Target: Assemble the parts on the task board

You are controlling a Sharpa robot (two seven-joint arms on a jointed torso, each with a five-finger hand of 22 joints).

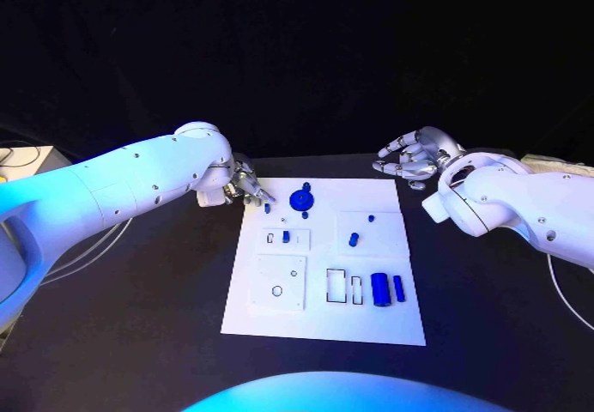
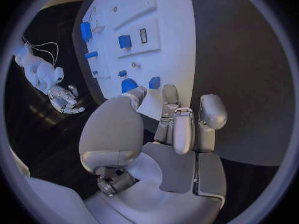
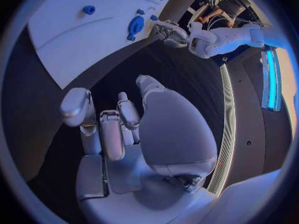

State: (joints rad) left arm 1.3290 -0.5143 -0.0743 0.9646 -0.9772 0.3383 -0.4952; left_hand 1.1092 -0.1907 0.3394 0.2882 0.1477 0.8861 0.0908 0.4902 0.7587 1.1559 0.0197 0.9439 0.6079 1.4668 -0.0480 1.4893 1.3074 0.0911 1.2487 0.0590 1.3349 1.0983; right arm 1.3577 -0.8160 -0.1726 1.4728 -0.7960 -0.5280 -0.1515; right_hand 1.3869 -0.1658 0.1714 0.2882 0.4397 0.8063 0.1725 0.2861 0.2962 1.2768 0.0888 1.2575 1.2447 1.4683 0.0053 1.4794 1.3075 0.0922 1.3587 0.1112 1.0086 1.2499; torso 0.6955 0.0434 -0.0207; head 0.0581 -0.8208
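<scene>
The white task board [image 1: 322, 322] lies in the middle of the black table. On it are a round blue disc [image 1: 301, 200], a small blue piece [image 1: 268, 207] beside it, two short pegs [image 1: 353, 239], a blue tab [image 1: 286, 236] and a large blue block [image 1: 381, 289] with a slim bar [image 1: 398, 287] next to it. My left hand [image 1: 248, 189] hovers at the board's far left corner, fingers apart and holding nothing; its thumb [image 2: 138, 92] is close to the disc [image 2: 129, 84]. My right hand [image 1: 415, 159] hangs off the far right corner, loosely curled and empty.
A white box with cables [image 1: 25, 159] sits at the table's far left edge. A pale object [image 1: 551, 163] lies at the far right. Bare black table surrounds the board on all sides.
</scene>
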